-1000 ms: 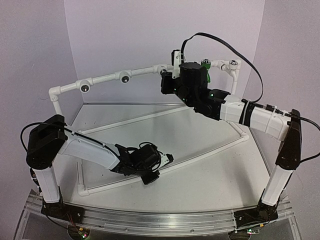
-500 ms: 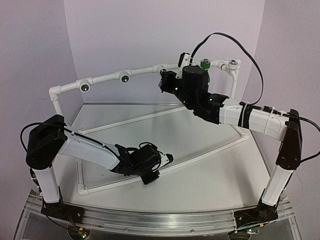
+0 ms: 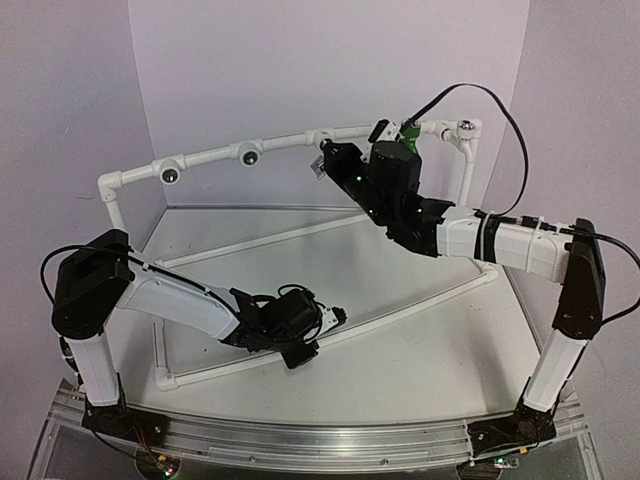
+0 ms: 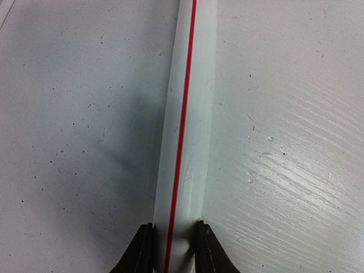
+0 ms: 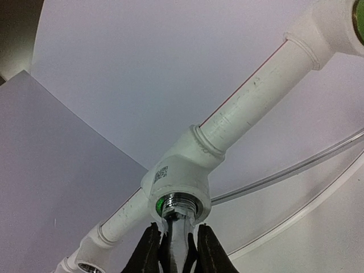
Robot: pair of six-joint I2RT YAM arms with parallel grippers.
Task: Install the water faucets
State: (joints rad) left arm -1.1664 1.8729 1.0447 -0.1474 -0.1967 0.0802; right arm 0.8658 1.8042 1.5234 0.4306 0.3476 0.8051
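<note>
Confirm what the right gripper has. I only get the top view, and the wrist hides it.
Observer: In the right wrist view, the right gripper is shut on a silver faucet.
Operator: Is it in a socket?
Observer: Its threaded end is at the mouth of the tee fitting, with some threads visible outside.
Operator: Left gripper?
Observer: In the left wrist view, the left gripper clamps the white pipe with the red stripe, one finger against each side.
</note>
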